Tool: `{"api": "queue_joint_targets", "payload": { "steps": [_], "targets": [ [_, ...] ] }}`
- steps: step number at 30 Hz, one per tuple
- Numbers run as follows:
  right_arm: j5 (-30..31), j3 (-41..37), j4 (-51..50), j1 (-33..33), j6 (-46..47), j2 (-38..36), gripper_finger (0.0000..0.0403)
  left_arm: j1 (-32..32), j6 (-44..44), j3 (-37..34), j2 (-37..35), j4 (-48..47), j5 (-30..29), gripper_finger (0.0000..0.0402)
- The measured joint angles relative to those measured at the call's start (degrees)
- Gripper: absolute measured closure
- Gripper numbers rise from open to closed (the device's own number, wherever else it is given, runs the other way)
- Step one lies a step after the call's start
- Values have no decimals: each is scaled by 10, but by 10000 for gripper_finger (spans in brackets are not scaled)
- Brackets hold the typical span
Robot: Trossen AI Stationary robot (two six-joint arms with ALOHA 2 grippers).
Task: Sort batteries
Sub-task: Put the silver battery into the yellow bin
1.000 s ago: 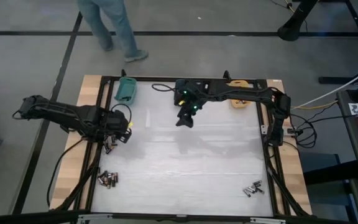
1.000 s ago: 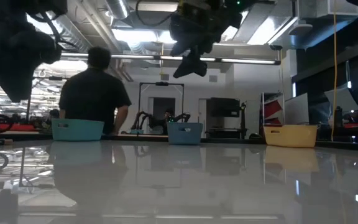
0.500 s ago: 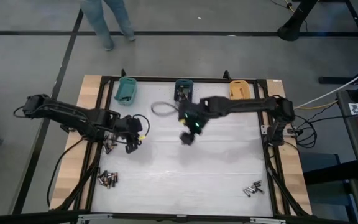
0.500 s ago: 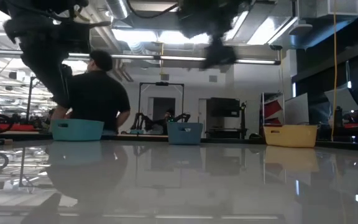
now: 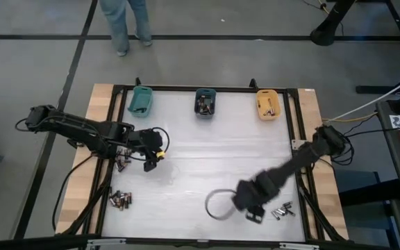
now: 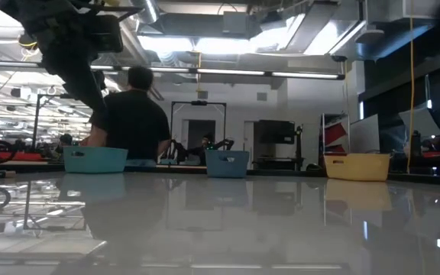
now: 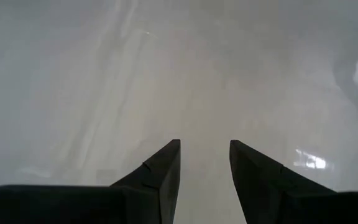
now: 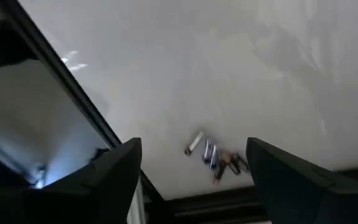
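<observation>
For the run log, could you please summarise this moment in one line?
left end effector: open, empty, over left table | right end effector: open, empty, above batteries near right corner | bins: far edge

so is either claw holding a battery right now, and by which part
No. The left claw shows an empty gap between its fingers above the bare table. The right claw is open and empty over the batteries.

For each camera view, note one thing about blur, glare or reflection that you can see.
High view: right arm smeared by motion, right gripper near the batteries. Low view: glossy table mirrors ceiling lights and bins. Left wrist view: hazy pale surface. Right wrist view: batteries soft.
</observation>
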Motion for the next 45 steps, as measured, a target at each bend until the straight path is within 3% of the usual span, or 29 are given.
{"api": "queue_joint_targets", "payload": {
  "steps": [5, 9, 15, 22, 30, 39, 45],
  "targets": [
    [-3, -73, 21, 96, 116, -1, 114, 0, 36, 0, 0, 14, 28, 273],
    [-35, -134, 137, 148, 220, -16, 114, 0, 18, 0, 0, 70, 29, 273],
    [38, -187, 185, 185, 363, -43, 114, 1, -21, 0, 0, 141, 28, 273],
    [41, -227, 224, 199, 383, -45, 114, 2, -64, 0, 0, 132, 23, 273],
    [0, -280, 258, 199, 457, -45, 114, 2, -109, 0, 0, 133, 22, 273],
    [34, -281, 333, 199, 519, -45, 114, 2, -137, 0, 0, 133, 20, 273],
    [56, -281, 331, 198, 530, -45, 114, 2, -138, 0, 0, 134, 5, 273]
  ]
}}
